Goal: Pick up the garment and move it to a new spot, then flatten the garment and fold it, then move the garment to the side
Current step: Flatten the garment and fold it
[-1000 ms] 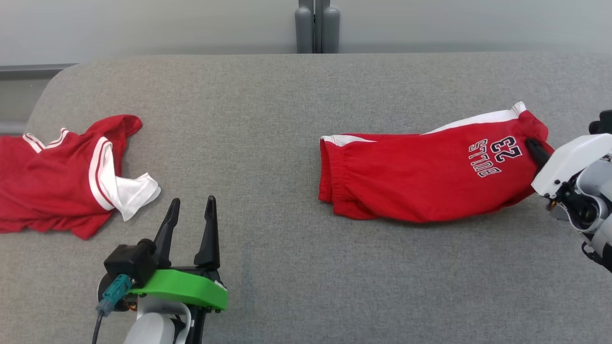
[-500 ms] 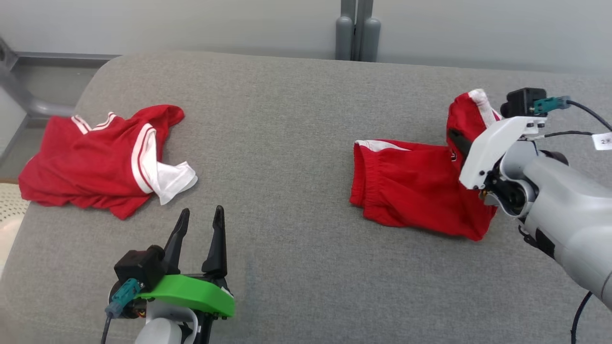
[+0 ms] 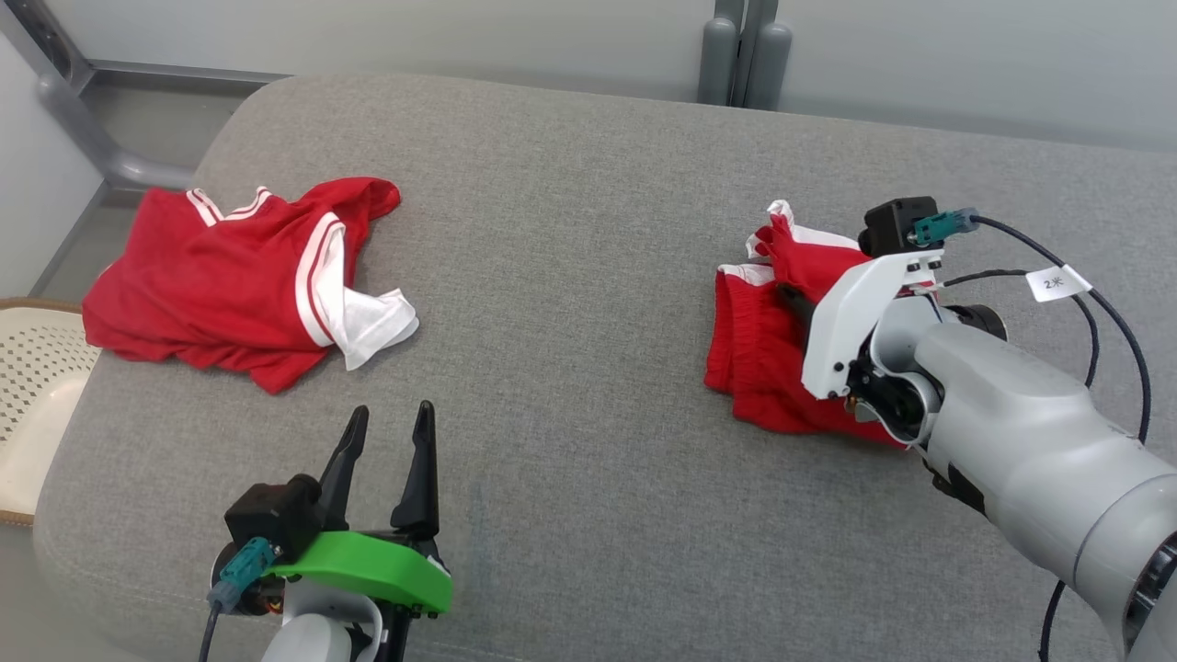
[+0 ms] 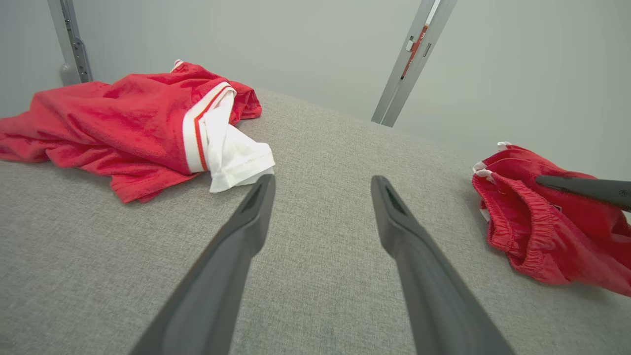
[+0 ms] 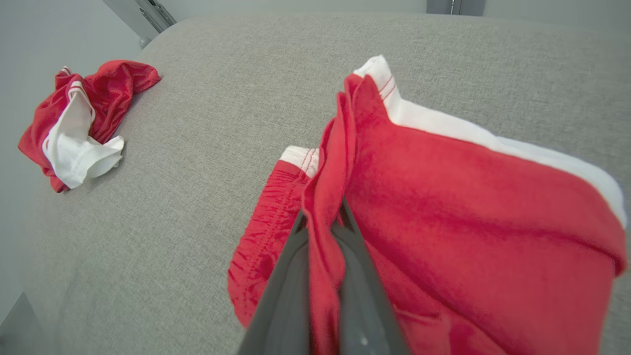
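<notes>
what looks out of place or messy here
The red jersey lies crumpled near the left edge of the grey surface, one white part flopped out. The red shorts on the right are bunched up, not flat, with a fold of cloth pinched in the shut right gripper. Nothing looks damaged or spilled.

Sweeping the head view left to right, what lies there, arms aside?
Cream perforated basket → crumpled red jersey with white trim → bunched red shorts with white side stripe
</notes>
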